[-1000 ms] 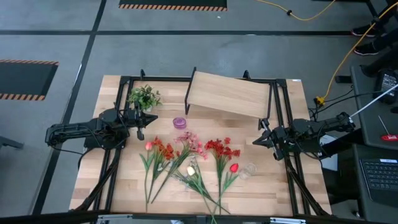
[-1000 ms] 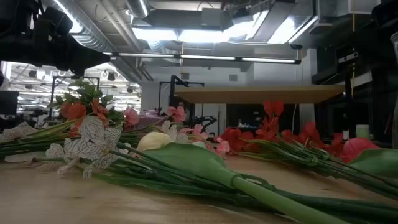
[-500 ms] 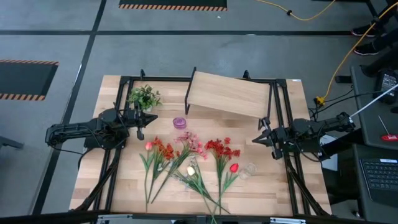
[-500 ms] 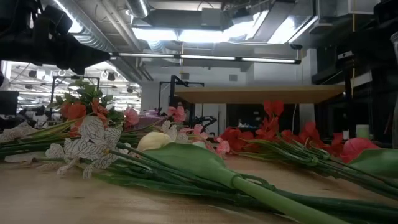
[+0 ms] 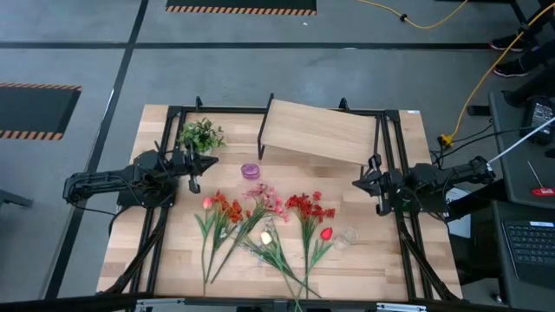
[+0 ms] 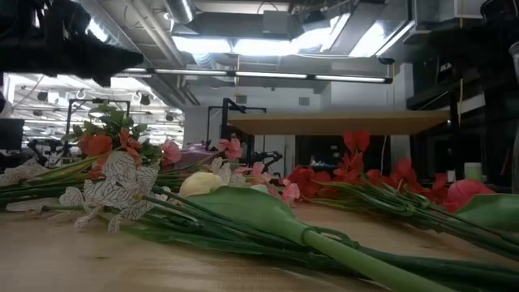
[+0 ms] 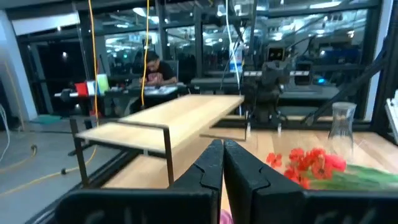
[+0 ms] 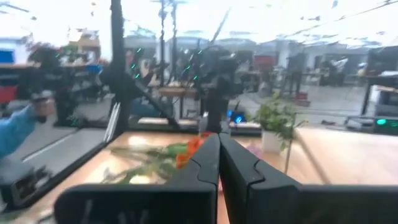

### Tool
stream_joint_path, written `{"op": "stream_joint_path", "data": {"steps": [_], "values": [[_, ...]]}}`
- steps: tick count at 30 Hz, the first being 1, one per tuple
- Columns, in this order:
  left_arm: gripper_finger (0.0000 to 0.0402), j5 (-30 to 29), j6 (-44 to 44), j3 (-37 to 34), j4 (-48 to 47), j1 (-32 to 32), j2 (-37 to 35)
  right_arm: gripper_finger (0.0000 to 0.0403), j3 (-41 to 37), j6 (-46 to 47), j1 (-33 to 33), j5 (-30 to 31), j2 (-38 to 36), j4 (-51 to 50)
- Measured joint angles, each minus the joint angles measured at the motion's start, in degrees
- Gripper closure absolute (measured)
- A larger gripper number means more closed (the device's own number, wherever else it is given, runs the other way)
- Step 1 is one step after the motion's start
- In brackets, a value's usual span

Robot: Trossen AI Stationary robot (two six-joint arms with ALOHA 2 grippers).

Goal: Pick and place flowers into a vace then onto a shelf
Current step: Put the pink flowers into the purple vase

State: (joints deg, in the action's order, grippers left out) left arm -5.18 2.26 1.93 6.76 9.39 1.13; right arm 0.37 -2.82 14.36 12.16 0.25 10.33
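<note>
The flowers (image 5: 264,227) lie flat in a loose bunch on the table (image 5: 364,269), near its front middle, with red, orange, pink, white and yellow blooms and long green stems pointing toward the front edge. In the low view the flowers (image 6: 243,203) fill the front of the picture, one thick green stem right up close. The shelf (image 5: 319,133) stands at the back of the table on thin black legs, well apart from the flowers. A small purple pot (image 5: 251,171) sits between the shelf and the flowers, and a little green plant (image 5: 201,135) stands in the back left corner. A clear glass vase (image 5: 346,235) stands upright just beside the red blooms on the right. The left gripper (image 5: 211,162) hangs over the left part of the table, near the green plant, and its fingers (image 7: 211,165) are pressed together with nothing in them. The right gripper (image 5: 357,184) hangs over the right side, near the shelf's corner, and its fingers (image 8: 208,158) are pressed together too, holding nothing.
</note>
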Motion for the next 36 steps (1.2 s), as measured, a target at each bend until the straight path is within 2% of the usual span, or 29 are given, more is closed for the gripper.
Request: {"op": "stream_joint_path", "data": {"steps": [4,8,13,23,29,31,33,36], "values": [[0.0396,0.85,0.02,2.62,0.35,0.0,1.03,0.0391,0.89,0.19,-0.01,2.45,0.38,0.02],[0.0396,0.79,2.25,3.7,-0.1,0.0,5.14,0.0391,3.36,-0.7,0.0,3.94,2.88,0.23],[0.0396,0.67,3.48,5.13,3.67,0.67,12.62,0.0391,6.67,-5.07,-0.28,9.52,8.2,0.18],[0.0396,1.11,2.14,8.82,9.32,4.41,29.35,0.0391,13.98,-12.62,-8.16,9.94,17.42,0.24],[0.0396,6.88,2.03,9.63,15.59,7.04,36.19,0.0391,14.37,-12.24,-13.54,9.79,21.28,-0.33],[0.0396,6.9,1.9,10.34,16.14,7.84,37.47,0.0391,14.37,-11.56,-14.8,9.3,22.28,-0.96],[0.0396,6.7,1.22,11.38,16.25,8.43,38.72,0.0391,14.37,-11.16,-15.92,6.96,23.36,-1.18],[0.0396,7.96,-0.04,13.17,15.54,8.8,40.46,0.0391,14.37,-9.51,-17.03,-0.42,25.13,-1.18]]}}
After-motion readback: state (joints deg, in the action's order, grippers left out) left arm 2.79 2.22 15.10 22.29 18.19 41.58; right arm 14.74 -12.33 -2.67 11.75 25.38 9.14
